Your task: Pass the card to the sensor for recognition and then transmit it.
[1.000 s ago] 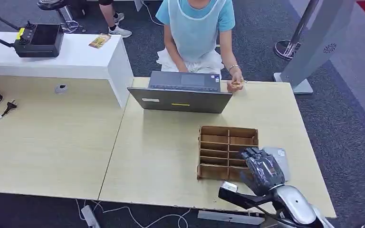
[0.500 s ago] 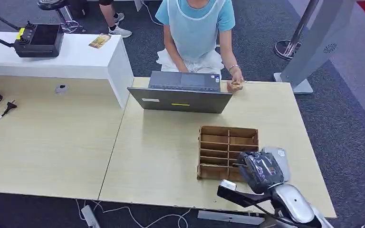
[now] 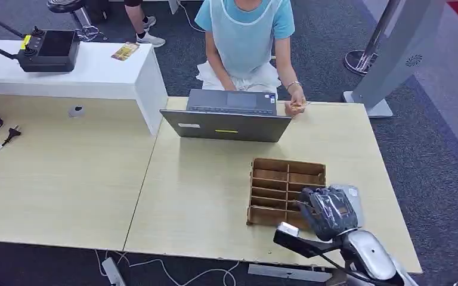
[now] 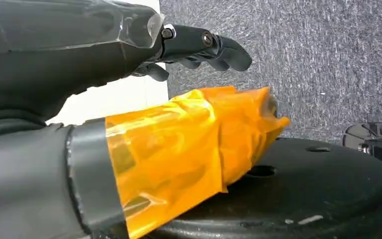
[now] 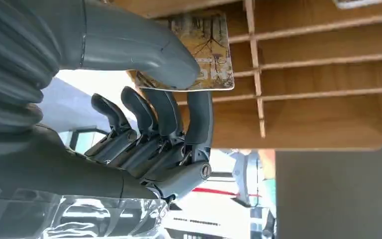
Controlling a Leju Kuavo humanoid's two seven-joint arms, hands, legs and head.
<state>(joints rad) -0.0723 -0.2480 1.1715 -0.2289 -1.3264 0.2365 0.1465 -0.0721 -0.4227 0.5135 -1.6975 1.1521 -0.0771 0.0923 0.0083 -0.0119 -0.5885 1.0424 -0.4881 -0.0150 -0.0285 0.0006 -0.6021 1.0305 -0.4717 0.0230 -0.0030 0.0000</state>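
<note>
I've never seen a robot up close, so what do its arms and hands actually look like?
The right arm has a glossy silver shell. Its robot hand is dark and wrapped in clear plastic film; close up it shows a grey ribbed cover, a thick grey thumb and darker fingers. The left robot hand is dark, with orange film around its thumb.

Even indoor light, sharp overhead view, softer close-ups at the wrists.

The desk (image 3: 214, 185) was lit flat from above, with faint shadows just beside the laptop (image 3: 226, 124). In the left wrist view, orange tape (image 4: 179, 149) caught glare; behind the right hand (image 5: 129, 129), the background was blown out and blurred.
</note>
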